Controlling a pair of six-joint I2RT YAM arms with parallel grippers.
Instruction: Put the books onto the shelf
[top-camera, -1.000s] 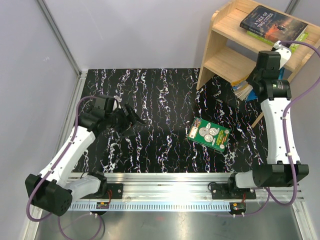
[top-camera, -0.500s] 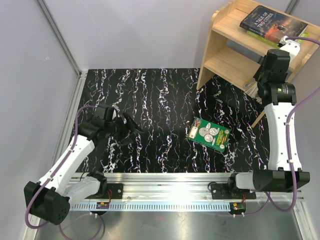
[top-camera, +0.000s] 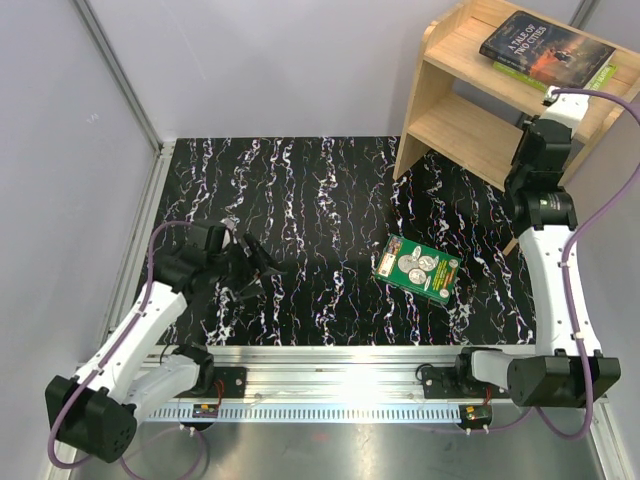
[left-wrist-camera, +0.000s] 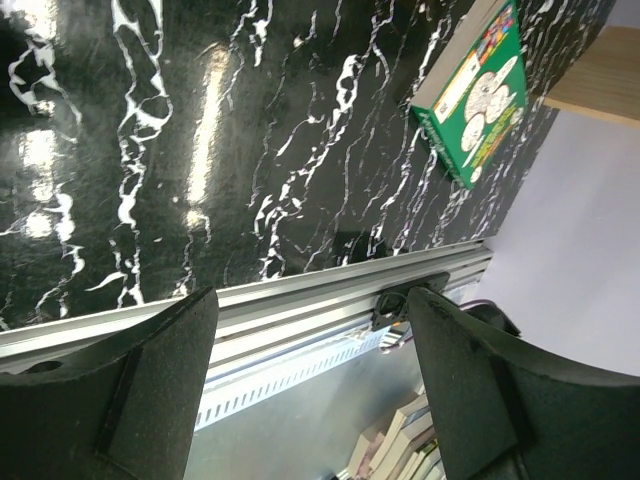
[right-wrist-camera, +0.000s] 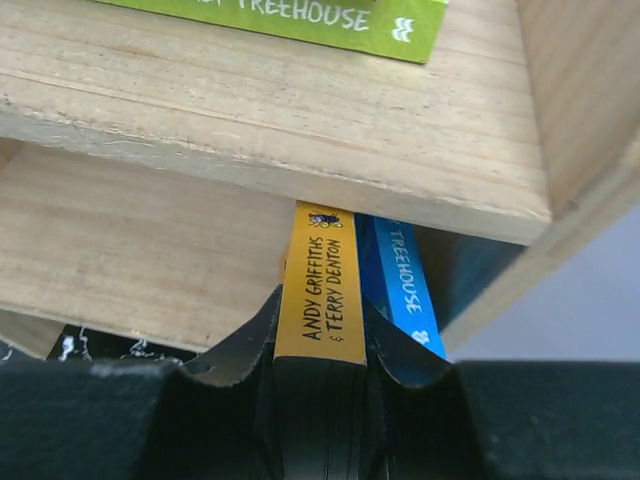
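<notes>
The right gripper is clamped on a yellow-spined book, one finger on each side of the spine. A blue-spined book lies against it on the right. Both point in under the top board of the shelf, at its right end, into the lower tier. On the top board a dark paperback lies flat on a lime green book. The shelf stands at the far right corner of the table. The left gripper hangs over the near left part of the table, fingers apart and holding nothing. The dark green book with silver coins lies flat on the table, right of centre, towards the near edge
</notes>
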